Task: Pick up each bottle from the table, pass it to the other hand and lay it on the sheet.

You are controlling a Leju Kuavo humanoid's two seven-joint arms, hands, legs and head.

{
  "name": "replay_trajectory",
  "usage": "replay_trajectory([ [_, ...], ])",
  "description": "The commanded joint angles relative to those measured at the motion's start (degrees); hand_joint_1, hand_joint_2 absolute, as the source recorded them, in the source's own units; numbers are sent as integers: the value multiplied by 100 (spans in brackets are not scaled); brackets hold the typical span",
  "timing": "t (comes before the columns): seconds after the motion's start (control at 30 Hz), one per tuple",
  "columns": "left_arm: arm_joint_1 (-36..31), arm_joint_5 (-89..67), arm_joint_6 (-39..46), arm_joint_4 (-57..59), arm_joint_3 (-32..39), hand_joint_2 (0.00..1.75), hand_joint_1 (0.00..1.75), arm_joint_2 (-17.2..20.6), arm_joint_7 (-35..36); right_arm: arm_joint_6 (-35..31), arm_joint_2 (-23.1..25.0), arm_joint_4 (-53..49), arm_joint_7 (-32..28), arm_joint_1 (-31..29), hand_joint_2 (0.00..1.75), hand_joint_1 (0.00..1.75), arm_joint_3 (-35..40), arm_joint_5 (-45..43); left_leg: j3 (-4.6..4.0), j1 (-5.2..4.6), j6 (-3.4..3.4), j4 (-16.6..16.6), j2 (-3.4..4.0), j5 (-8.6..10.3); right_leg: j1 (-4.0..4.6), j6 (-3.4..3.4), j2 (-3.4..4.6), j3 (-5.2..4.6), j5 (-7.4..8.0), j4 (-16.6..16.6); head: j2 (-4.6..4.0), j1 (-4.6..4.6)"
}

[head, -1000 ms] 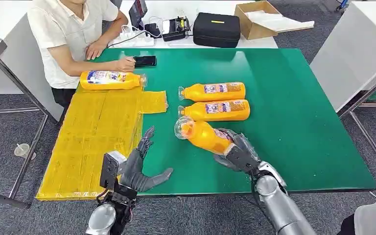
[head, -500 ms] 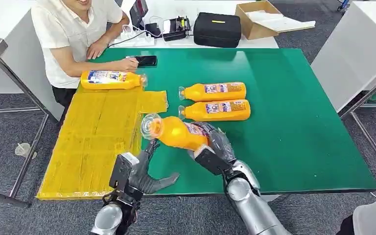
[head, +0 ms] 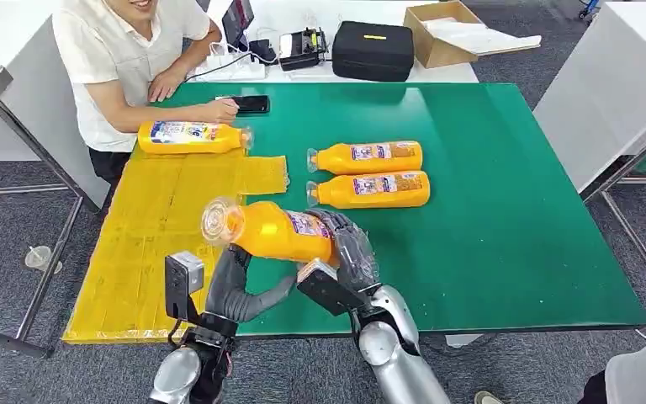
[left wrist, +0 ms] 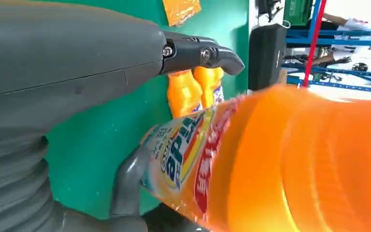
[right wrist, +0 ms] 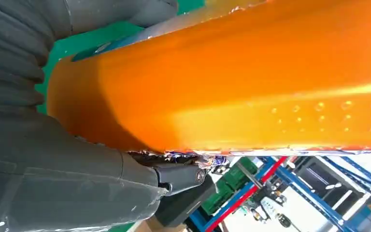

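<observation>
My right hand [head: 349,252] grips an orange bottle [head: 269,229] by its base and holds it above the table's front edge, clear cap toward the yellow sheet [head: 164,236]. Just below the bottle, my left hand [head: 235,290] is open with its fingers spread under it; touching or apart, I cannot tell. The same bottle [left wrist: 280,159] looms close before the left hand's thumb [left wrist: 77,53], and in the right wrist view the bottle [right wrist: 241,77] lies in my right hand [right wrist: 77,183]. Two more bottles [head: 366,157] [head: 370,190] lie side by side mid-table. One bottle [head: 189,136] lies at the sheet's far end.
A person [head: 126,59] sits at the table's far left corner, one hand by a phone [head: 249,104]. A black case [head: 372,50], a cardboard box [head: 442,34] and small devices stand beyond the green table [head: 488,210]. A white table [head: 614,84] stands on the right.
My right hand has carried the bottle left and higher, from near the two lying bottles to above my left hand. The left hand has risen slightly under it.
</observation>
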Motion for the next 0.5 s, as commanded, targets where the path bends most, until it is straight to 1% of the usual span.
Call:
replay_trajectory([
  [0.03, -191, 734, -150, 156, -19, 175, 0, -280, -178, 67, 127, 464, -338, -118, 175, 175, 64, -161, 10, 4, 1, 4, 0, -5, 7, -16, -8, 13, -5, 0, 0, 0],
  [0.07, -191, 734, -150, 156, -19, 175, 0, -280, -178, 67, 127, 464, -338, -118, 175, 175, 64, -161, 17, 4, 1, 6, -1, -9, 8, -22, -11, 21, -10, 2, 0, 0],
  [0.17, -171, 978, -307, 126, -37, 175, 0, -280, -173, 81, 134, 575, -346, -149, 175, 175, 55, -166, 5, 2, 1, 0, -2, -2, 5, -10, -8, 7, -2, -2, 0, -2],
  [0.23, -176, 1221, -443, 161, -48, 175, 0, -278, -116, 108, 157, 716, -396, -207, 175, 175, 56, -195, 23, 5, 2, 9, 0, -13, 10, -24, -12, 28, -13, 2, 0, 0],
  [0.27, -187, 1286, -465, 191, -50, 175, 0, -280, -96, 117, 167, 761, -430, -227, 175, 175, 55, -222, 7, 2, 2, 0, 1, -3, 4, -11, -5, 9, -2, -3, 0, -2],
  [0.3, -187, 1286, -465, 191, -50, 175, 0, -280, -96, 117, 167, 761, -430, -227, 175, 175, 55, -222, 19, 4, 3, 5, 2, -10, 8, -20, -8, 23, -9, -1, 0, 0],
  [0.37, -227, 1506, -537, 291, -45, 175, 0, -280, -73, 134, 198, 879, -465, -288, 175, 175, 85, -239, 9, 3, 3, 3, 0, -4, 5, -14, -7, 12, -4, -2, 0, 0],
  [0.4, -249, 1592, -569, 340, -38, 175, 0, -277, -58, 130, 202, 922, -484, -320, 175, 175, 134, -213, 18, 3, 3, 6, 3, -9, 7, -20, -7, 21, -8, 1, 0, -2],
  [0.5, -288, 1557, -539, 349, -42, 175, 0, -273, -109, 49, 211, 948, -459, -343, 175, 175, 208, -122, 3, 2, 1, 0, 3, -1, 4, -10, -2, 5, 0, -2, 0, 0],
])
